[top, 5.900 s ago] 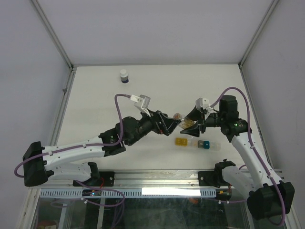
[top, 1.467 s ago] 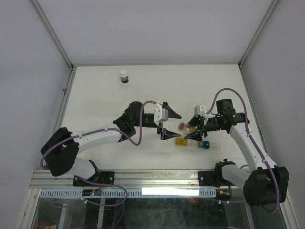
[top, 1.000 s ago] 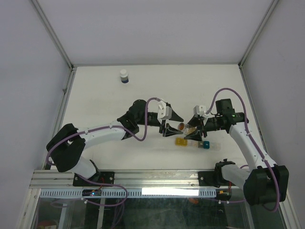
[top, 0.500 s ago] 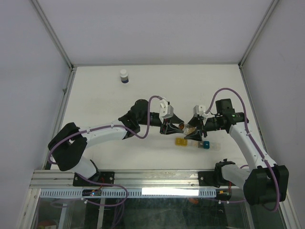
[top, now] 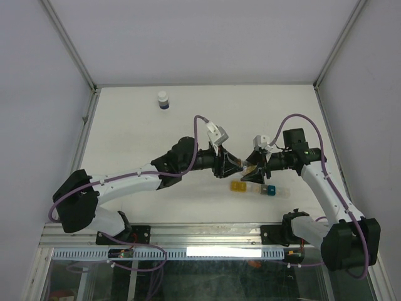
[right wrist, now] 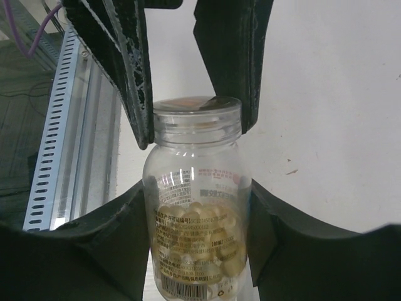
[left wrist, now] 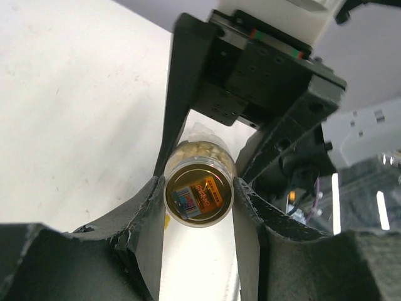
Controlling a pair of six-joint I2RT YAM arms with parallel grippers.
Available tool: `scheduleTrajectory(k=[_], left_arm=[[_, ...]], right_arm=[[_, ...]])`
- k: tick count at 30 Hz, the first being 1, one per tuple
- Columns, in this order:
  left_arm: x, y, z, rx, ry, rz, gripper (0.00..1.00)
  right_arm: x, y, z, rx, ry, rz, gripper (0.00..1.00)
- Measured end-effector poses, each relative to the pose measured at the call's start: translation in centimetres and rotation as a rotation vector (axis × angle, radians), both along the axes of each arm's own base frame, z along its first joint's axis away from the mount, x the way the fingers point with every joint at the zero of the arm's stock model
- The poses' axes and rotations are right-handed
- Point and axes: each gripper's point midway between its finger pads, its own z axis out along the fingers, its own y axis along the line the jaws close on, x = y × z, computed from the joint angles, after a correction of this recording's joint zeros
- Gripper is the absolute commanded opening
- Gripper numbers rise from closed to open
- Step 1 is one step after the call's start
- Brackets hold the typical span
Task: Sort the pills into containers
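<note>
– What has moved in the last second and a half?
– The left gripper (top: 229,165) has closed from wide open onto the vial's cap. The right arm has barely shifted.
– Which vial?
– The small clear orange-tinted plastic vial (right wrist: 197,207). It is held nearly level between the two arms, and its clear round cap (left wrist: 199,194) points toward the left arm.
– How do the grippers stand?
– The right gripper (top: 252,170) is clamped round the vial's body, with its fingers (right wrist: 122,241) pressed to either side. The left gripper is drawn in narrow on the cap and touches it on both sides.
– And the pills?
– The tiny orange-tan pills (right wrist: 199,235) that I can see are inside the vial, heaped toward its base, away from the cap.
– The containers?
– The short strip of joined square plastic containers (top: 254,188) lies on the white table (top: 125,138), just nearer the arm bases than the vial. Its left end is yellow, and there is a teal one toward the right. I cannot tell whether anything lies in them.
– Anything else?
– A white-capped dark blue bottle (top: 163,100) stands upright near the far left corner, well apart from the rest.
</note>
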Motion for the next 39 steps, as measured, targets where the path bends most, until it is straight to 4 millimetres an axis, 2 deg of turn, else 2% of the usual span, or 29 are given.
scheduleTrajectory(k=[7,13,16,20,25,28,35,39], left_arm=[[0.6,0.1,0.1,-0.009,0.19,0.207,0.01],[0.8,0.0,0.4,-0.021,0.228,0.232,0.56],[0.8,0.0,0.7,-0.027,0.221,0.227,0.73],[0.4,0.7,2.7,-0.079,0.178,0.214,0.89],[-0.5,2.2,5.2,-0.153,0.111,0.197,0.97],[-0.6,3.2,6.0,-0.174,0.073,0.178,0.99],[0.5,5.4,5.2,-0.18,0.035,0.167,0.99],[0.3,6.1,4.6,-0.205,0.024,0.132,0.99]], right_arm=[[0.7,0.0,0.2,-0.005,-0.021,-0.015,0.0],[0.9,0.0,0.4,-0.009,-0.036,-0.029,0.0],[1.0,-0.1,0.5,-0.018,-0.039,-0.04,0.0],[1.2,-0.3,0.2,-0.033,-0.033,-0.054,0.0],[1.2,-0.3,0.2,-0.038,-0.029,-0.06,0.0],[1.2,-0.3,0.2,-0.038,-0.029,-0.06,0.0],[1.2,-0.3,0.2,-0.038,-0.029,-0.06,0.0],[1.2,-0.4,0.2,-0.038,-0.029,-0.06,0.0]])
